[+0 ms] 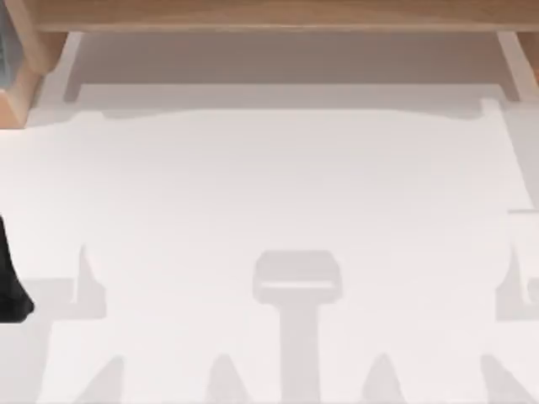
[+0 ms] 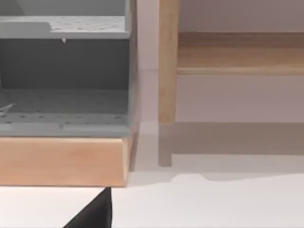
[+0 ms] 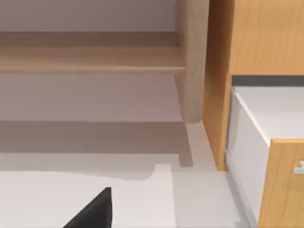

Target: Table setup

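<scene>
Tabletop: white, bare; wooden shelf along its far edge; left arm at tabletop's left edge, nearer; fingers' state: cannot tell.

No text, label, brand, number or sign is being shown legibly anywhere; the table and the wooden shelf are being seen unmarked.

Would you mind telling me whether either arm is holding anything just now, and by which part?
It cannot be told. Only a dark sliver of the left arm shows at the left edge of the white table; nothing lies on it.
</scene>
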